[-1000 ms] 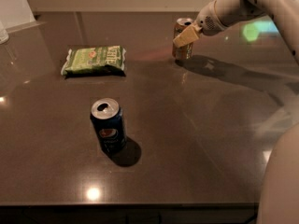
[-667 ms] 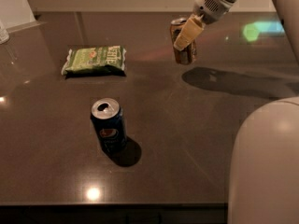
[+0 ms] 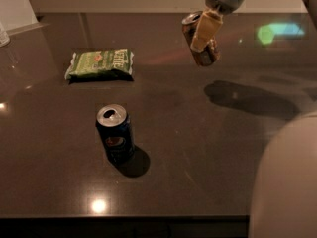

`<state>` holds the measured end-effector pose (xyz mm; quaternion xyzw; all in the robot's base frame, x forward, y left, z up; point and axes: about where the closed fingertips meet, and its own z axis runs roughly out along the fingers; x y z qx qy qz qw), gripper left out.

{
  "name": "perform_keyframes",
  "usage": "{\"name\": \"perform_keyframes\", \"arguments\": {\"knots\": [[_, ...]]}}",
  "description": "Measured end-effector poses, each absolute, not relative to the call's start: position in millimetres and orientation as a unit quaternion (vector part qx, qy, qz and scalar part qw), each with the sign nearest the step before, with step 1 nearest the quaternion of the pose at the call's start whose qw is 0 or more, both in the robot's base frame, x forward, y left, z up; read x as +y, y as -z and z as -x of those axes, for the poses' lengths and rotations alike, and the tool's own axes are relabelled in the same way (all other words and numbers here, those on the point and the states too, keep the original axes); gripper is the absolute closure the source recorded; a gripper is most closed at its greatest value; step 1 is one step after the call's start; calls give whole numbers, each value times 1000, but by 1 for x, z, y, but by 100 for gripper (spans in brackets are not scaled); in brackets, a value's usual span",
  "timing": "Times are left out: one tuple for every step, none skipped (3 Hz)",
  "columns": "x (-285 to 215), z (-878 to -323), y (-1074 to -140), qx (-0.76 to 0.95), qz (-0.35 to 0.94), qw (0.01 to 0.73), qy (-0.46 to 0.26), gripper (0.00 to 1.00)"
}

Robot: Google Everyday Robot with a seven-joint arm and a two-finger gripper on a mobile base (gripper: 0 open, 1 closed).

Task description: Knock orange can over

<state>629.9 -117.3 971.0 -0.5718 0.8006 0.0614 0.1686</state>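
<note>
The orange can [image 3: 209,54], coppery brown with a silver top, is at the far right of the dark table [image 3: 198,148]. It leans with its top toward the left. My gripper [image 3: 202,42] comes down from the top edge and is shut on the can. One cream finger [image 3: 205,29] lies across the can's front; the other finger is hidden behind it. The can's base no longer touches the table.
A dark blue can [image 3: 115,133] with a red-white logo stands upright at the centre left. A green snack bag [image 3: 101,63] lies flat at the far left. My own pale body [image 3: 287,182] fills the lower right corner. The table's front edge runs along the bottom.
The gripper with the orange can has shifted right and up in view, and the can now leans over to the left. The blue can and the bag have not moved on the table.
</note>
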Motion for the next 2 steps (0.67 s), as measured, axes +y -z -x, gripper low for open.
{"name": "perform_keyframes", "arguments": {"knots": [[-134,-599,-967,794,596,117,10,100],[-143,-574,-949,788,610,68,48,100]]}}
